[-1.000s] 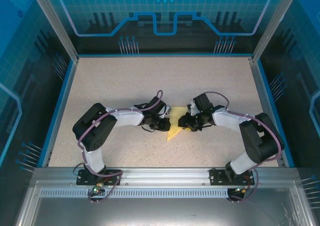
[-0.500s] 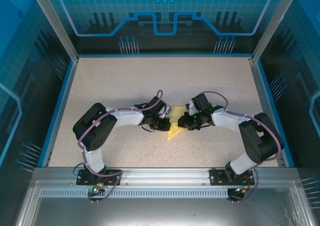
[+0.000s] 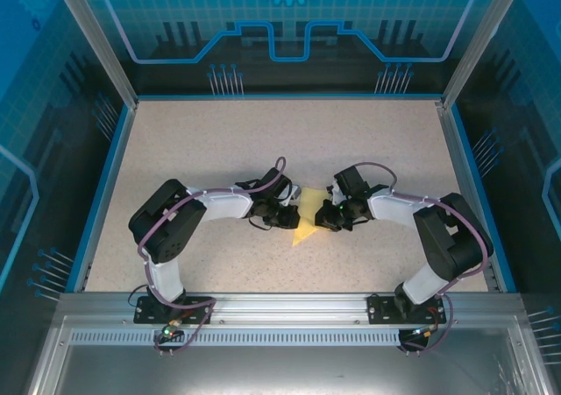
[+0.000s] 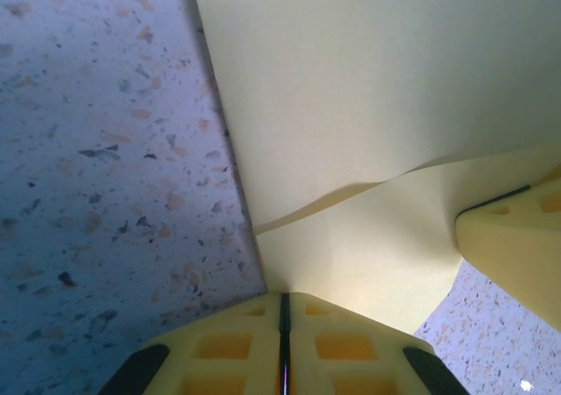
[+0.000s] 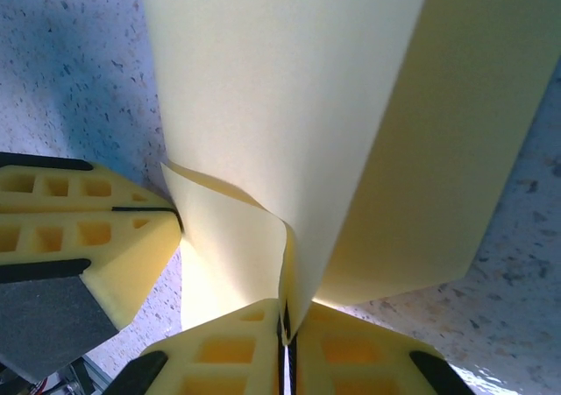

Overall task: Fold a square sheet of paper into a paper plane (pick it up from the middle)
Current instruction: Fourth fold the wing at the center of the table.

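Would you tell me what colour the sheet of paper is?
Plain pale yellow, unmarked; the right wrist view shows the sheet of paper best.

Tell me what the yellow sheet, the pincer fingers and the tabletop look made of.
Yellow sheet: thin matte paper; it curls and creases. Pincer fingers: likely moulded matte plastic or rubber, with square pockets. Tabletop: speckled, stone-like laminate, perhaps; faint sheen.

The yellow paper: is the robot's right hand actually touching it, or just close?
Touching. In the right wrist view, the right hand is shut and the yellow paper runs down into the seam between its two fingers, pinched there.
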